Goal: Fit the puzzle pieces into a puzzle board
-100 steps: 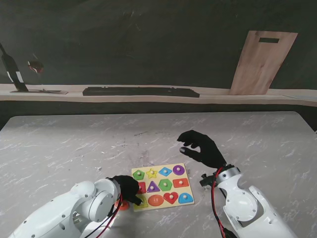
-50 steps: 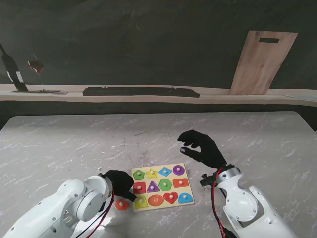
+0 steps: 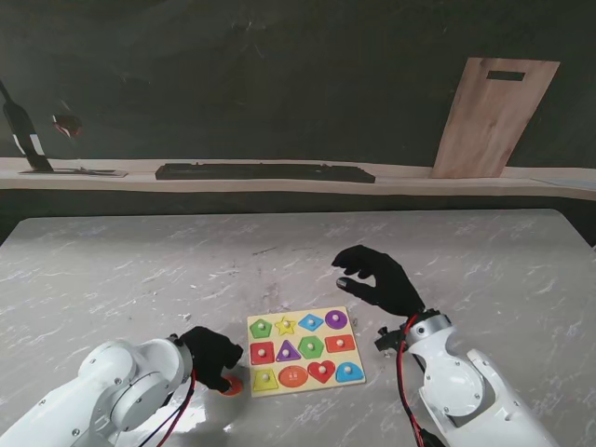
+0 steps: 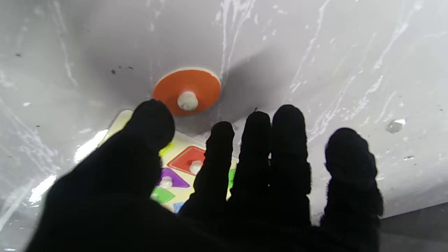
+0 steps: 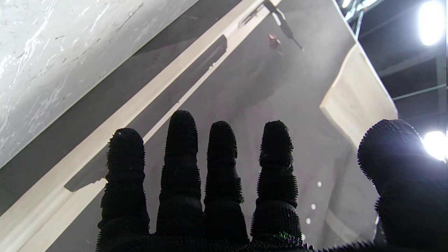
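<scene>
The yellow puzzle board (image 3: 304, 350) lies on the marble table close to me, its slots, except the orange oval one, filled with coloured shapes. An orange round piece (image 3: 232, 385) with a white knob lies on the table off the board's near left corner; the left wrist view shows the orange piece (image 4: 187, 90) free beyond the fingertips (image 4: 154, 120), with part of the board (image 4: 182, 162) behind the fingers. My left hand (image 3: 211, 356) hovers over that piece, fingers apart, holding nothing. My right hand (image 3: 377, 279) hangs above the table right of the board, fingers spread and empty.
A wooden ledge (image 3: 279, 175) runs along the far table edge with a long dark bar (image 3: 265, 171) on it. A wooden cutting board (image 3: 494, 116) leans on the dark wall at the far right. A dark stand (image 3: 28, 140) sits far left.
My left hand has drawn back to the left off the board's near left corner, uncovering the pieces there. The orange round piece stays on the table. The right hand has not moved.
</scene>
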